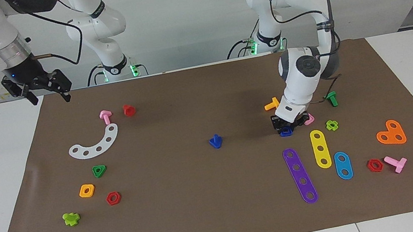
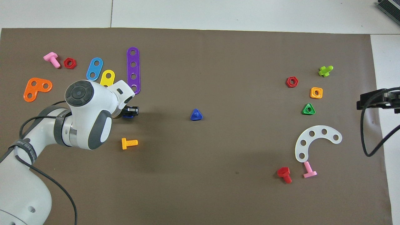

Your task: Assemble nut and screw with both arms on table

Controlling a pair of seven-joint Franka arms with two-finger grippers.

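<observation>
A small blue square nut [image 1: 285, 131] lies on the brown mat [image 1: 225, 223] toward the left arm's end of the table. The left gripper [image 1: 287, 125] is down on the nut, its black fingers on either side. Whether they have closed on it cannot be told. A pink square nut [image 1: 310, 119] sits just beside the gripper, and a purple four-hole strip [image 1: 300, 175] lies farther from the robots, close by.

The blue screw [image 1: 215, 141] stands head down, shaft up, near the middle of the mat, well apart from the nut.

The right gripper [image 1: 44, 87] waits, fingers spread, in the air over the mat's edge at its own end.

Likely risks: a shallow or off-centre pinch could let the flat nut slip or tilt when lifted, and a finger could nudge the pink nut.
</observation>
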